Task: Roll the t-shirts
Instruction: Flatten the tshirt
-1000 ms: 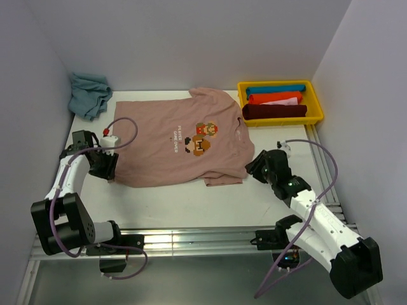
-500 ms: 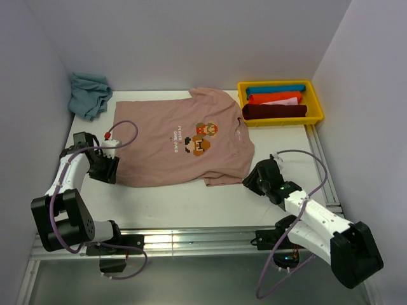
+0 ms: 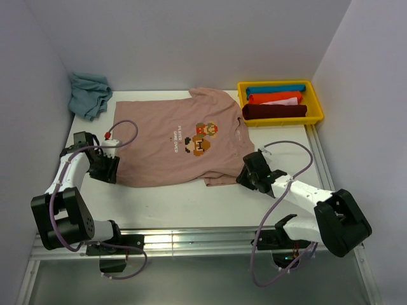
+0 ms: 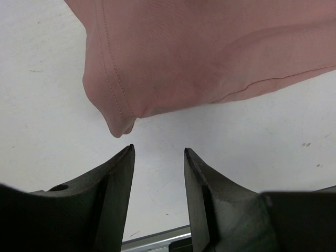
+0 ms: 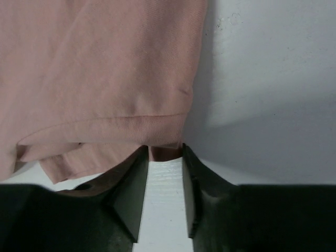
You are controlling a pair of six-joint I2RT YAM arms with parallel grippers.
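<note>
Pink t-shirt flat, print up, on the worktop; grasping step before any rolling, left hand apart and empty just short of the near-left corner, right hand apart with the near-right stitched edge at its tips; next, likely clamp only the right hand's spot

A: What closes in the white table?
B: Plain lavender-grey walls on three sides: the back wall, the left wall and the right wall.
A: And along the near edge?
B: An aluminium rail, with a grey surface below it. The light is soft and even, and the shadows are faint.
</note>
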